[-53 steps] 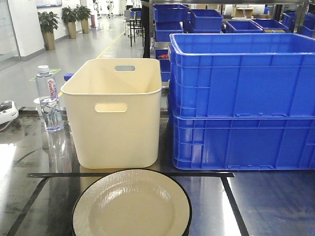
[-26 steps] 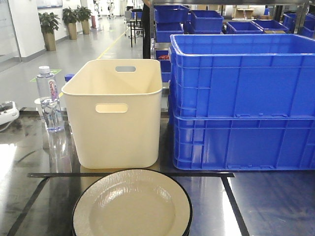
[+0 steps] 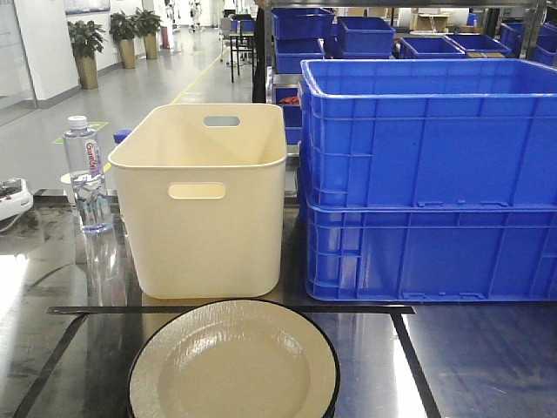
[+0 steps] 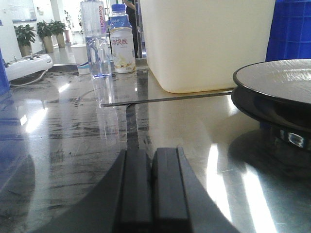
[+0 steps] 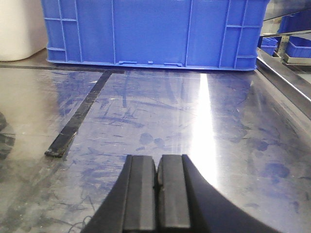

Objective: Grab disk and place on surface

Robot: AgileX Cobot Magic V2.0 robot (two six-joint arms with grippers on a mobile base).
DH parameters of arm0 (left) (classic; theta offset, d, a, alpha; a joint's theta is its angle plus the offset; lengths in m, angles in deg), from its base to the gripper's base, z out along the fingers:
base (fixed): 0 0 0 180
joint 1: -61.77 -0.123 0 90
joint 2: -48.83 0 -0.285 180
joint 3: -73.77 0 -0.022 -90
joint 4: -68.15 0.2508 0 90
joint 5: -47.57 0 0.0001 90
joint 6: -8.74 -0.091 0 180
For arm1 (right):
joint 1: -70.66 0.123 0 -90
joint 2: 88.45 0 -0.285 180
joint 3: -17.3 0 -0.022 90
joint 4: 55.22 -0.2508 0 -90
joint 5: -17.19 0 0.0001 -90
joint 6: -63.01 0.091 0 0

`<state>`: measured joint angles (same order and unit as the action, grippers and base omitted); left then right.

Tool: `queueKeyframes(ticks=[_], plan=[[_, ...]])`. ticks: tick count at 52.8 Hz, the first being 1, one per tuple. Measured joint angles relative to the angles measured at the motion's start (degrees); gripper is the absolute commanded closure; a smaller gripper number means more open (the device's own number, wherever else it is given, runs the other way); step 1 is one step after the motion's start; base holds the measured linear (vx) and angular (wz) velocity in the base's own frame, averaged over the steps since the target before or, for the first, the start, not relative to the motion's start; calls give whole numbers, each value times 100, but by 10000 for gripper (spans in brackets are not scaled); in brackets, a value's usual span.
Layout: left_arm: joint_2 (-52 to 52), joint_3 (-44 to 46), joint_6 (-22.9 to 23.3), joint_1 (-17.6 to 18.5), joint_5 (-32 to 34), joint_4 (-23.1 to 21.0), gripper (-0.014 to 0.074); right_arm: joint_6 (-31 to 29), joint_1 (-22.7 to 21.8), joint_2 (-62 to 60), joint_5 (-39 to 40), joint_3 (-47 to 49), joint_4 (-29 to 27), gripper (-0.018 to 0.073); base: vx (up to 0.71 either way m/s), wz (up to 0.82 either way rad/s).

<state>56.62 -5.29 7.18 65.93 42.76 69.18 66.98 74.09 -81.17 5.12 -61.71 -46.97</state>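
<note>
Fingers of the left gripper (image 4: 151,184) and right gripper (image 5: 156,194) are pressed together, holding nothing, low over the surface (image 5: 204,145). The disk (image 3: 233,361), seemingly stacked on another, sits right of the left gripper.

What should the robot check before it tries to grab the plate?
1. Disk in view, on the dark surface: ok.
2. Left gripper open for grabbing: not ok, fingers together.
3. Right gripper open: not ok, fingers together.
4. Both grippers holding nothing: ok.
5. Bare surface right of the tape line for placing: ok.
6. Whether another disk lies underneath: cannot tell; a dark rim shows below in the left wrist view.
</note>
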Motion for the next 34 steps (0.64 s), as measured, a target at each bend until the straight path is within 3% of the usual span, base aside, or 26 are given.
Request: queueKeyframes(ticks=[34], plan=[[0, 0, 0, 0, 0, 0, 605, 0, 0, 0, 0, 0, -6, 564, 0, 0]])
